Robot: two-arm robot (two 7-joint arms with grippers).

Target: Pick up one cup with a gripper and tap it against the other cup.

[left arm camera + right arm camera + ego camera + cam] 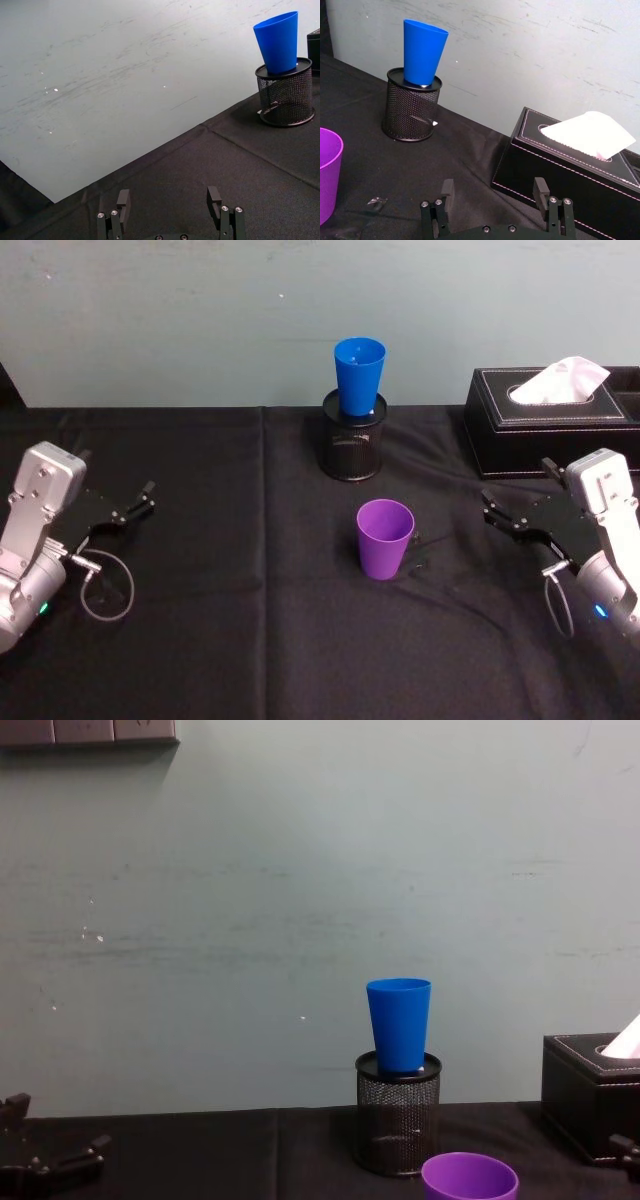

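The purple cup stands upright on the black tablecloth near the middle of the table; its rim also shows in the chest view and the right wrist view. The blue cup sits upright on the closed top of an upturned black wire-mesh pen holder behind it, by the wall. From the side, the blue cup stands well above the purple rim. My left gripper rests open at the far left, holding nothing. At the right my right gripper is open and empty, a short way from the purple cup.
A black tissue box with a white tissue stands at the back right, just behind the right gripper. A small shiny scrap lies on the cloth next to the purple cup. The wall runs close behind the pen holder.
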